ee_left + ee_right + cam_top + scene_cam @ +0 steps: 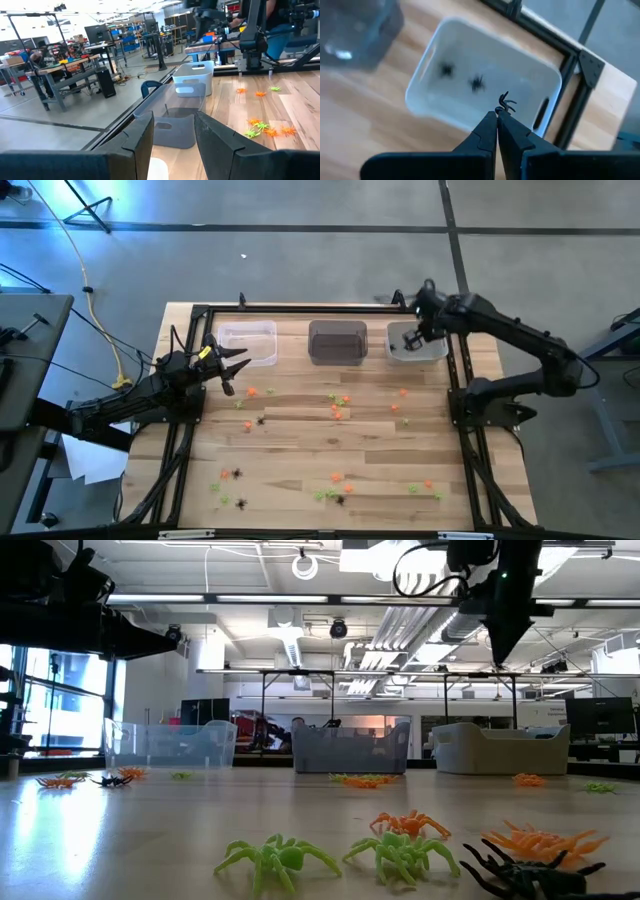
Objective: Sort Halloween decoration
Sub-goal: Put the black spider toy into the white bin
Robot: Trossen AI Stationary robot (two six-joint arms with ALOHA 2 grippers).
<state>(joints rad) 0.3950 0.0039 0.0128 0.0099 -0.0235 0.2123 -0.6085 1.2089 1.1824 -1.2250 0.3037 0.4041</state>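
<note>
Small orange [340, 405], lime-green [325, 495] and black spider [236, 473] trinkets lie scattered over the wooden table. My right gripper [497, 116] hangs above the white bin [432, 350] at the far right, shut on a black spider [506, 104]. Two more black spiders [478, 84] lie on that bin's floor. My left gripper [236, 367] waits open by the table's left edge, next to the clear bin [247, 343], with nothing between its fingers [216, 145]. My right gripper pinches the black spider between its two fingertips [490, 124]. The spider's legs [509, 102] stick out past the tips. The fingers slant down from above, and the spider is lifted clear over the white bin's open top.
A dark grey bin [337, 342] stands between the clear and white bins along the far edge. A black frame [300, 310] runs around the table. In the low view, green [275, 860], orange [410, 825] and black [525, 875] spiders lie near the front edge.
</note>
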